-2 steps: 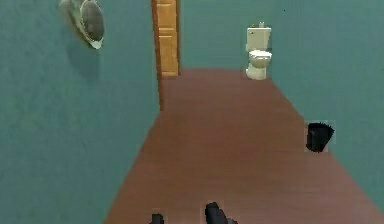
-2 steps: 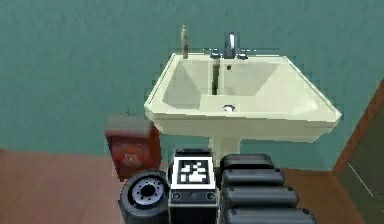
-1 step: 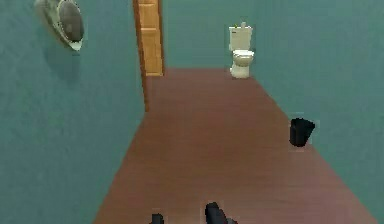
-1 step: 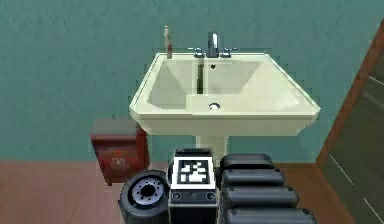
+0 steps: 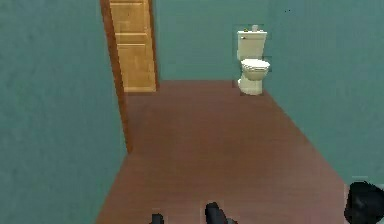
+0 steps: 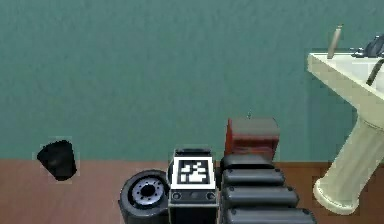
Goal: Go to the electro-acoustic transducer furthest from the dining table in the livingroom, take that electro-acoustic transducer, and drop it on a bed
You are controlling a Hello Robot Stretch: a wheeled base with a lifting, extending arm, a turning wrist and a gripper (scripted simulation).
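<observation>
The arm [image 6: 255, 190] rises as a dark ribbed bar from the arm side view's bottom edge, with a white marked square [image 6: 191, 170] at its left. Left of that square sits the gripper's [image 6: 145, 197] dark round body with a pale ring. Its far end cannot be made out, so I cannot tell whether it holds anything. A small reddish-brown box [image 6: 250, 135] stands by the teal wall just beyond the arm.
This is a bathroom with a brown floor [image 5: 220, 130] and teal walls. A white toilet [image 5: 253, 60] stands at the far wall beside a wooden door [image 5: 132, 45]. A black bin [image 6: 57, 158] sits left; a pedestal sink [image 6: 355, 110] right. A dark object [image 5: 362, 200] lies low right.
</observation>
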